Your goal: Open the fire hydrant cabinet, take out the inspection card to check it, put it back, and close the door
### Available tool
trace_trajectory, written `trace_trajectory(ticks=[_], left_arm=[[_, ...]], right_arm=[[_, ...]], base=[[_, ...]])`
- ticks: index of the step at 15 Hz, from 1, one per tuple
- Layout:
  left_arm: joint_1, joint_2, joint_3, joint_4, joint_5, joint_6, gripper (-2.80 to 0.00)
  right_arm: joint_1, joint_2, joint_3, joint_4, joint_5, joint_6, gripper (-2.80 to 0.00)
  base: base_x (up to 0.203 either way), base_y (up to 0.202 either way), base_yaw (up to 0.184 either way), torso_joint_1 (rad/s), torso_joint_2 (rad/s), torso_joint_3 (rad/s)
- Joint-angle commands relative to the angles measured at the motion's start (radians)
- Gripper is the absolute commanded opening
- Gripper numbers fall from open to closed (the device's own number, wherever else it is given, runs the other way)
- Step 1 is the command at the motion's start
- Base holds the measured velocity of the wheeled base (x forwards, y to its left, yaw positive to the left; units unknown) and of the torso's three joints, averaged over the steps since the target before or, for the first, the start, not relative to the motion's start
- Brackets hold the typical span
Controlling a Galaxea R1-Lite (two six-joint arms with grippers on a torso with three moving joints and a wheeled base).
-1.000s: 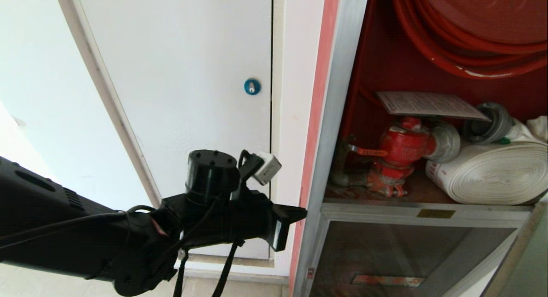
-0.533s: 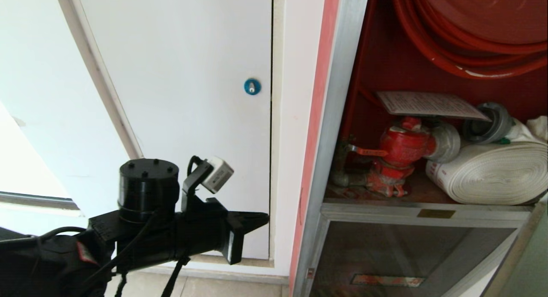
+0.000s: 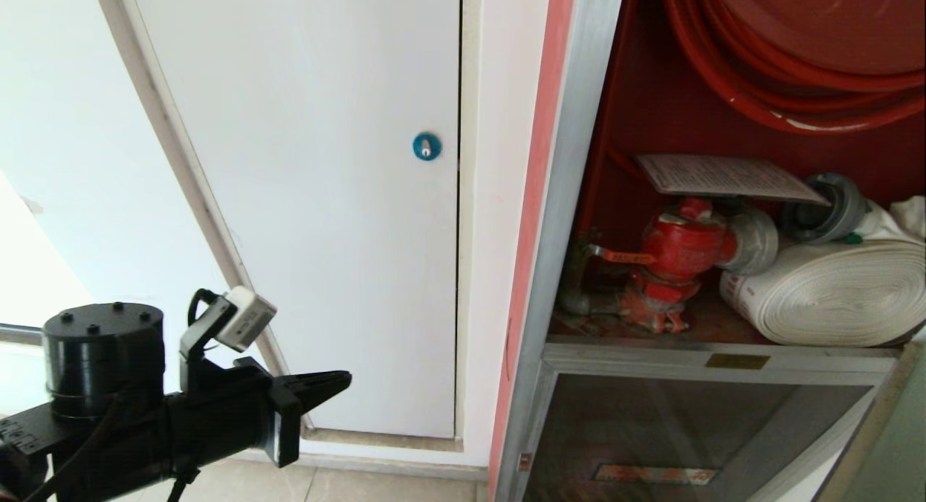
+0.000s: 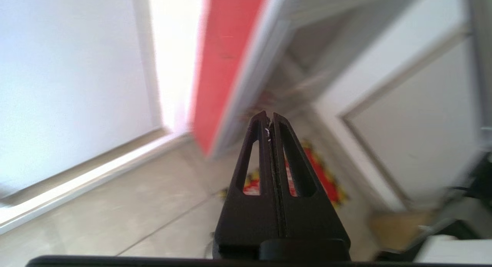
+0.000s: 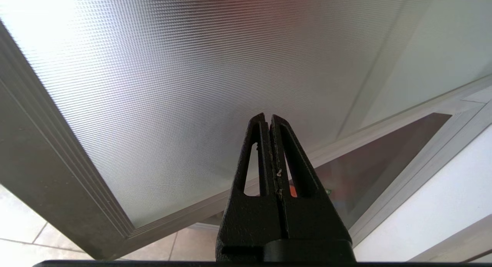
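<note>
The fire hydrant cabinet (image 3: 571, 220) stands open, its silver frame and red edging beside a plain white panel door (image 3: 311, 198) with a blue lock (image 3: 426, 146). Inside the red interior, the inspection card (image 3: 723, 176) lies flat on top of the red hydrant valve (image 3: 676, 252), tilted slightly, its sleeve overhanging the valve. To the valve's right a rolled white hose (image 3: 832, 292) rests on the cabinet's floor; a red hose reel (image 3: 796, 53) hangs above. Below the compartment sits the smaller lower glass panel (image 3: 687, 430).

The left claw (image 3: 340, 380) is low at the left, in front of the white panel door's bottom corner, well apart from the cabinet, pointing level toward it; its fingers (image 4: 265, 151) are pressed together and grasp nothing.

The right claw (image 5: 268, 119) is likewise clenched and empty. It points at the ribbed glass of the door (image 5: 192, 86), which is swung open, with its silver frame running past the tip.
</note>
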Motion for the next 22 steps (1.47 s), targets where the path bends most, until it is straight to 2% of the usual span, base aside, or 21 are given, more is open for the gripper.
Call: trace_trajectory(ticks=[1, 2, 5, 7, 11, 15, 22], left_arm=[[0.083, -0.057, 0.037, -0.004, -0.002, 0.028, -2.8], [0.132, -0.079, 0.05, -0.004, -0.001, 0.053, -2.8], [0.243, -0.151, 0.076, -0.004, 0.0, 0.078, -2.8], [0.325, -0.246, 0.093, 0.0, 0.001, 0.087, -2.8], [0.446, -0.492, 0.164, 0.01, 0.001, 0.086, -2.8], [0.47, -0.731, 0.267, 0.054, 0.0, 0.078, -2.8], [0.47, -1.179, 0.253, 0.426, 0.0, 0.027, -2.8]], right_arm=[[0.0, 0.002, -0.001, 0.0, 0.0, 0.0, -2.8], [0.0, 0.002, 0.0, 0.0, 0.0, 0.0, -2.8], [0.0, 0.002, 0.0, 0.0, 0.0, 0.0, -2.8], [0.0, 0.002, 0.0, 0.0, 0.0, 0.0, -2.8], [0.0, 0.002, 0.0, 0.0, 0.0, 0.0, -2.8], [0.0, 0.002, 0.0, 0.0, 0.0, 0.0, -2.8], [0.0, 0.002, 0.0, 0.0, 0.0, 0.0, -2.8]], base=[[0.0, 0.0, 0.0, 0.0, 0.0, 0.0], [0.0, 0.0, 0.0, 0.0, 0.0, 0.0], [0.0, 0.0, 0.0, 0.0, 0.0, 0.0], [0.0, 0.0, 0.0, 0.0, 0.0, 0.0], [0.0, 0.0, 0.0, 0.0, 0.0, 0.0], [0.0, 0.0, 0.0, 0.0, 0.0, 0.0], [0.0, 0.0, 0.0, 0.0, 0.0, 0.0]])
